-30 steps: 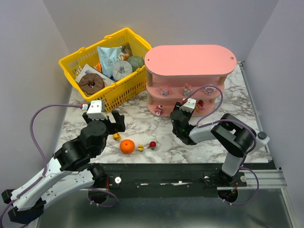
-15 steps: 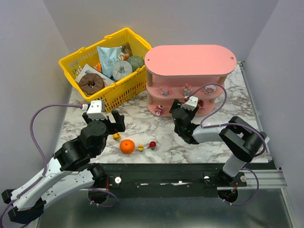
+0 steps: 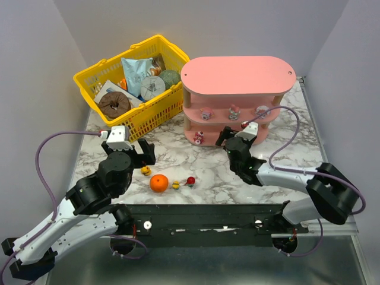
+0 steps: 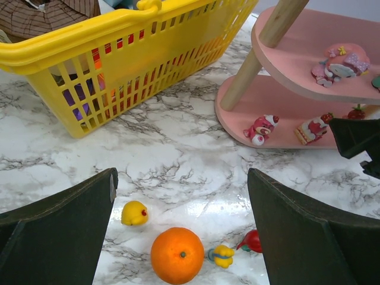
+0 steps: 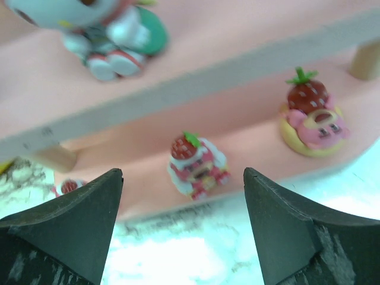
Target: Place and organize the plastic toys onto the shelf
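The pink shelf (image 3: 237, 76) stands at the back right. Small plastic toys (image 3: 234, 111) sit on its middle tier, and three toys are on the bottom tier. My right gripper (image 3: 233, 135) is open at the bottom tier's front edge. In its wrist view a strawberry-topped toy (image 5: 197, 165) stands on the board just beyond the open gripper (image 5: 182, 176), untouched. My left gripper (image 4: 181, 175) hangs open above a yellow toy (image 4: 134, 213), a yellow-and-blue toy (image 4: 221, 255) and a red toy (image 4: 252, 240) on the table.
An orange ball (image 3: 158, 183) lies among the loose toys. A yellow mesh basket (image 3: 155, 110) full of packaged goods stands at the back left, close to the shelf. A strawberry-and-doughnut toy (image 5: 312, 116) sits further right on the bottom tier.
My right gripper's jaws have spread wider in front of the bottom tier, and the right arm has stretched out low to the right. The left arm has not moved.
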Controlling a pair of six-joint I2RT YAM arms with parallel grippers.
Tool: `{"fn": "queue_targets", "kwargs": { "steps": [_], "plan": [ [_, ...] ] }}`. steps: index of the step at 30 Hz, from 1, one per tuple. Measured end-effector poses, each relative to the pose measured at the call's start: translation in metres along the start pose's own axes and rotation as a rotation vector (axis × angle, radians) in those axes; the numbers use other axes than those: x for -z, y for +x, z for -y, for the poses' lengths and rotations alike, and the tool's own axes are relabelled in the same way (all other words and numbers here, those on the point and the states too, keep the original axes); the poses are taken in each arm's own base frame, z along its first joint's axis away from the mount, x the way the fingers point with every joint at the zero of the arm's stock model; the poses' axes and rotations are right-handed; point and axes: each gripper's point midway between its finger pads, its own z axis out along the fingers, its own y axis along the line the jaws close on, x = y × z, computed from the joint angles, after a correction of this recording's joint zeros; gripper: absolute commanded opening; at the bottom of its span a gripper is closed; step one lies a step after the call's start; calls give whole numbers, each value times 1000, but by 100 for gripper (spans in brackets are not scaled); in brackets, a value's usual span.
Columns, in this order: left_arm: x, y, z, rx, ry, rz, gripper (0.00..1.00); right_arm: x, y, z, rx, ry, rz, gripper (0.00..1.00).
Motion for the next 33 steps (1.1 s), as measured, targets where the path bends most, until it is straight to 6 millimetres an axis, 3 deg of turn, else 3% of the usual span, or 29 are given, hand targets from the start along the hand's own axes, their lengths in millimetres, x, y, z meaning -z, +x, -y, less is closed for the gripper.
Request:
{"fn": "queue_targets", "kwargs": {
  "steps": [4, 12, 18, 28, 33],
  "plan": [
    [0, 0, 0, 2, 1, 2, 99, 14, 1, 11, -21, -11, -39, 86],
    [2, -2, -1, 10, 7, 9, 99, 45, -1, 14, -24, -86, -183, 91],
    [4, -4, -1, 17, 14, 14, 99, 82, 1, -8, 5, -338, -284, 90],
    [4, -3, 0, 14, 21, 10, 99, 140, 87, -57, 227, -619, -483, 90],
    [4, -2, 0, 12, 22, 7, 99, 156, 111, -71, 235, -650, -513, 87]
  ]
}}
